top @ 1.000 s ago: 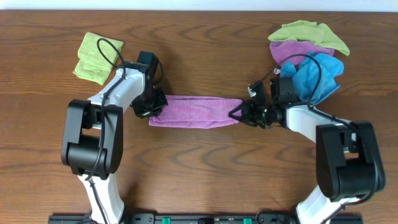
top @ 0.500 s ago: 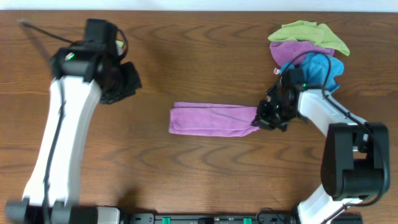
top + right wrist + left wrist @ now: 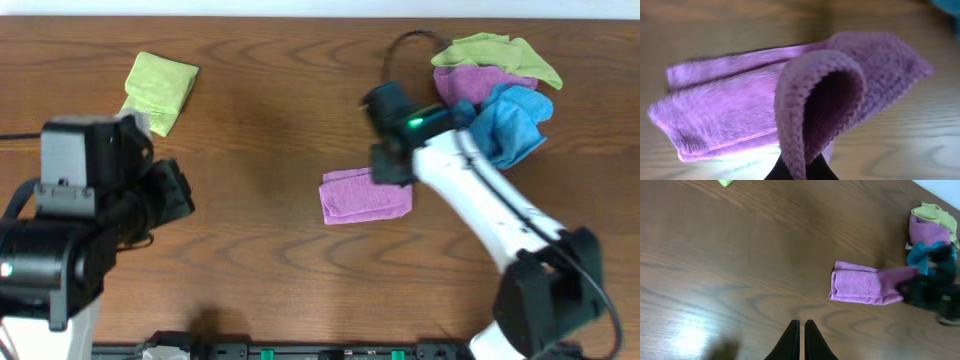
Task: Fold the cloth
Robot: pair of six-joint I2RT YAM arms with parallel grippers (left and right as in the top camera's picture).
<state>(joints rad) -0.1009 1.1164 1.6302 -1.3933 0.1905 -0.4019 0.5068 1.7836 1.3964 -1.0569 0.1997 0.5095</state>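
The purple cloth (image 3: 366, 196) lies on the wood table, folded, right of centre. It also shows in the left wrist view (image 3: 866, 283). My right gripper (image 3: 387, 172) is above its right end, shut on the cloth's end, which curls up in a loop in the right wrist view (image 3: 815, 110); the fingertips (image 3: 801, 172) pinch it at the bottom edge. My left gripper (image 3: 800, 330) is shut and empty, raised well above the table, far to the left of the cloth. In the overhead view the left arm (image 3: 100, 200) fills the lower left.
A folded yellow-green cloth (image 3: 160, 90) lies at the far left. A pile of green (image 3: 497, 52), purple (image 3: 470, 83) and blue (image 3: 510, 120) cloths sits at the far right, close behind my right arm.
My right gripper lifted the cloth's right end off the table. My left arm let go earlier and has pulled back and up, toward the lower left.
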